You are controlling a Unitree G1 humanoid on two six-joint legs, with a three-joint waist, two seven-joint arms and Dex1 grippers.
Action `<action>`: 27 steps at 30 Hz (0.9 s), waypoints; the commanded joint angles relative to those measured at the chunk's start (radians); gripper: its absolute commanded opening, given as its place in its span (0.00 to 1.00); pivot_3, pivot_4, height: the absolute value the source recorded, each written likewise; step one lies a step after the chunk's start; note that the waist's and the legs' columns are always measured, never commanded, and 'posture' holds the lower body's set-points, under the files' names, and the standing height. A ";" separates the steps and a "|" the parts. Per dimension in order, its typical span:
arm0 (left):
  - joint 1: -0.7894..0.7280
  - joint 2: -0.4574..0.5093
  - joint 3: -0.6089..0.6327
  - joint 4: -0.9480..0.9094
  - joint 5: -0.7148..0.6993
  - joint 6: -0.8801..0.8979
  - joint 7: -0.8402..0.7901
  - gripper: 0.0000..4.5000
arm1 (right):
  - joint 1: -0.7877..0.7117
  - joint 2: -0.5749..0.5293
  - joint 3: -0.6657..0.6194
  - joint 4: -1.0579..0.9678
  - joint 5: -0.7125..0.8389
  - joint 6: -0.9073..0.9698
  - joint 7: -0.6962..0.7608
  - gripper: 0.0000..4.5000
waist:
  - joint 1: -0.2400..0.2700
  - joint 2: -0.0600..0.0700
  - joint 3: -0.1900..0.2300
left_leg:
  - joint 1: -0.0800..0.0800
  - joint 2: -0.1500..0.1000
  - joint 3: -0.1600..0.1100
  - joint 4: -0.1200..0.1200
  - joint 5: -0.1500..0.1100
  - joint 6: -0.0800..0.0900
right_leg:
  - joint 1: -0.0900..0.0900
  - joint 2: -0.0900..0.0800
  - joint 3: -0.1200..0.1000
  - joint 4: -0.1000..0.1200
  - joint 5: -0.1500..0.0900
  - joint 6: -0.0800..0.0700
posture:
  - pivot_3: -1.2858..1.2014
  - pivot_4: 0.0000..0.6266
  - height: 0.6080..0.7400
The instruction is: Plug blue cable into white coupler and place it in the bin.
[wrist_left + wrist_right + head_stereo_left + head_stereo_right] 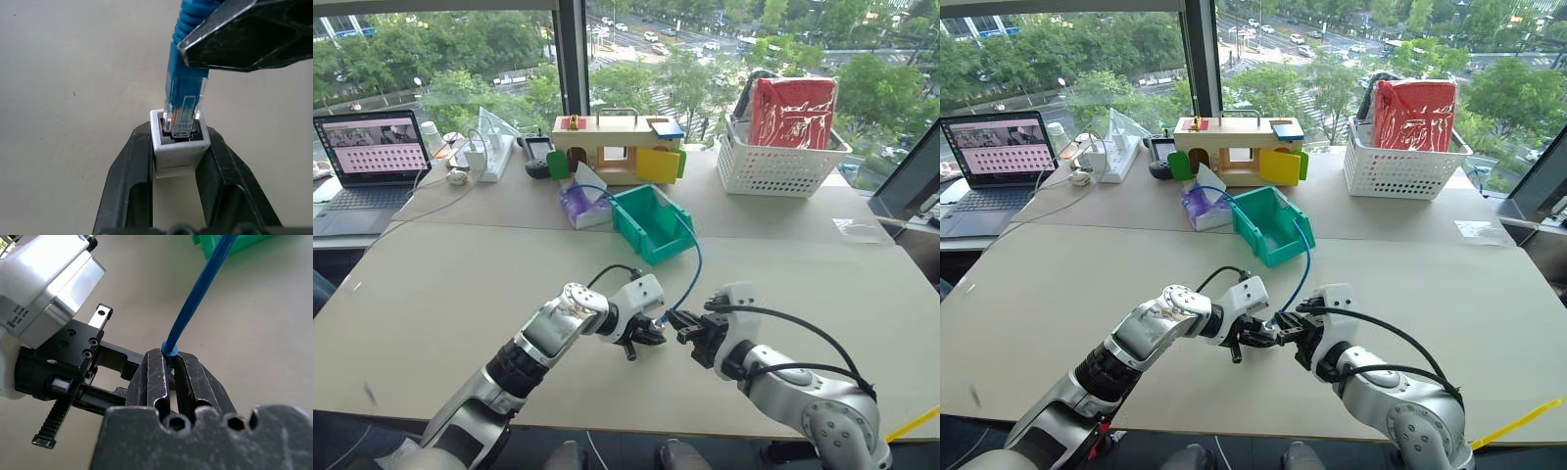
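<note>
Here the white coupler (pixel 178 147) sits clamped between the left gripper's (pixel 178 161) two fingers, above bare table (pixel 450 294), on the near side of the bin (pixel 651 223). The clear plug of the blue cable (pixel 185 95) rests in the coupler's socket mouth; seating depth unclear. Right gripper (pixel 168 369) is pressed together on the cable just behind the plug. Cable arcs away to the bin, its far end draped over the bin's rim. White basket (pixel 778 162) stands beyond the bin, to its right.

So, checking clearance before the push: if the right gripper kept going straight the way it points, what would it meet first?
Most likely the white coupler held in the left gripper; the blue cable plug it pinches already sits at the socket.
</note>
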 commanded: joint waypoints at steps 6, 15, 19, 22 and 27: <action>-0.026 -0.016 0.027 -0.025 -0.055 0.109 0.029 0.16 | 0.022 -0.024 0.059 -0.001 -0.077 0.093 0.028 0.00 | 0.000 0.000 0.000 | 0.000 0.000 0.000 0.000 0.000 0.000 | 0.000 0.000 0.000 0.000 0.000 0.000 | 0.52 0.24 1.00; -0.031 -0.010 -0.008 -0.056 -0.057 0.113 0.058 0.16 | -0.006 -0.042 0.116 0.041 -0.110 0.170 0.138 0.00 | -0.004 -0.001 -0.001 | 0.001 0.000 0.000 0.000 0.000 0.000 | 0.000 0.000 0.000 0.000 0.000 0.000 | 0.52 0.24 1.00; -0.027 -0.019 -0.019 -0.084 -0.064 0.125 0.077 0.16 | 0.009 -0.060 0.130 0.065 -0.138 0.184 0.186 0.00 | -0.004 -0.001 -0.004 | 0.001 0.000 0.000 0.000 0.000 0.000 | 0.001 0.000 0.000 0.000 0.000 0.000 | 0.52 0.24 1.00; -0.013 -0.028 -0.024 -0.113 -0.069 0.140 0.099 0.16 | 0.029 -0.075 0.147 0.084 -0.169 0.188 0.212 0.00 | -0.004 -0.001 -0.007 | 0.001 0.000 0.000 0.000 0.000 0.000 | 0.001 0.000 0.000 0.000 0.000 0.000 | 0.52 0.24 1.00; 0.015 -0.025 -0.031 -0.158 -0.084 0.173 0.122 0.16 | 0.077 -0.081 0.153 0.099 -0.209 0.192 0.244 0.00 | -0.004 -0.003 -0.023 | 0.003 0.000 0.000 -0.001 0.000 0.000 | 0.002 0.000 0.000 0.000 -0.001 -0.001 | 0.52 0.24 1.00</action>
